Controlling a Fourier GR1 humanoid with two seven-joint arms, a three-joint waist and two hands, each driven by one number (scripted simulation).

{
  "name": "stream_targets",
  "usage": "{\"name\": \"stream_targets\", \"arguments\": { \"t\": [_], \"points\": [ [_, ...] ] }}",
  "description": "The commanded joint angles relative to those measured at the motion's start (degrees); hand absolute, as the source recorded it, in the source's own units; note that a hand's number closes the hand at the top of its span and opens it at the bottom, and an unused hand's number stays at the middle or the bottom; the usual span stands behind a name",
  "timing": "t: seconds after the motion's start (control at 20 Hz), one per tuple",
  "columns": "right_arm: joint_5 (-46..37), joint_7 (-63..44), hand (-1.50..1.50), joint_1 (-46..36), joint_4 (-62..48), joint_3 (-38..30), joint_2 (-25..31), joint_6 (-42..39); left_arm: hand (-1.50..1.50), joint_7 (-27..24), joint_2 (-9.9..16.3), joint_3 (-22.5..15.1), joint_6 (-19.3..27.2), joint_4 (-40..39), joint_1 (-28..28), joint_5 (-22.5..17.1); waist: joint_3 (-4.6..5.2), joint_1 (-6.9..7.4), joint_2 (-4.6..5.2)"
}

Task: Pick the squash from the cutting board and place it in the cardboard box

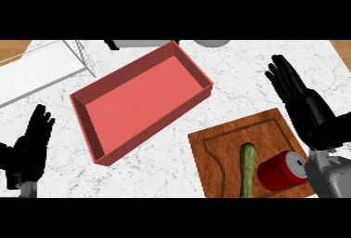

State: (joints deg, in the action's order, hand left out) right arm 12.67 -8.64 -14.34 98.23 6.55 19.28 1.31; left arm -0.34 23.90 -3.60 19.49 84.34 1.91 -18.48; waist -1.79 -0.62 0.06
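Observation:
A long green squash [247,169] lies lengthwise on the wooden cutting board [219,153] at the lower right. The box [137,104] is a shallow reddish tray with low walls, set at an angle in the middle of the counter, nothing inside it. My right hand [305,107] is open with straight fingers pointing up, above the board's right edge and apart from the squash. At the lower left edge my left hand [27,148] rests open, fingers up, left of the box.
A red can [282,170] stands on the board just right of the squash, near my right forearm. A white rack or appliance [41,69] sits at the upper left. A grey object [140,43] and a pale round object [212,42] lie along the far edge.

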Motion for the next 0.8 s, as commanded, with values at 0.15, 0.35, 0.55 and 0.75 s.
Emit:
{"name": "stream_targets", "arguments": {
  "t": [0.15,0.35,0.55,0.75],
  "points": [
    [4.69,7.46,-1.50,14.60,3.30,0.88,-2.47,-5.62,0.00,2.46,10.04,0.85,0.02,-2.98,-2.22,8.76,1.67,-0.76,-0.15],
    [-17.73,9.16,-1.50,8.91,5.53,4.52,17.73,-12.23,0.00,2.36,10.57,-1.18,0.08,-3.90,-1.00,10.86,2.70,-1.22,-0.90],
    [-11.26,30.47,-1.50,29.59,-1.06,4.51,8.27,-9.73,0.00,2.98,11.22,-1.38,-0.25,-6.24,-3.37,12.58,1.51,-2.94,-0.01],
    [-6.50,46.96,-1.50,28.48,-11.25,0.64,7.09,-15.75,0.00,6.10,11.80,-1.70,-0.93,-5.95,-6.67,13.76,1.60,-0.58,0.03]
  ]
}}
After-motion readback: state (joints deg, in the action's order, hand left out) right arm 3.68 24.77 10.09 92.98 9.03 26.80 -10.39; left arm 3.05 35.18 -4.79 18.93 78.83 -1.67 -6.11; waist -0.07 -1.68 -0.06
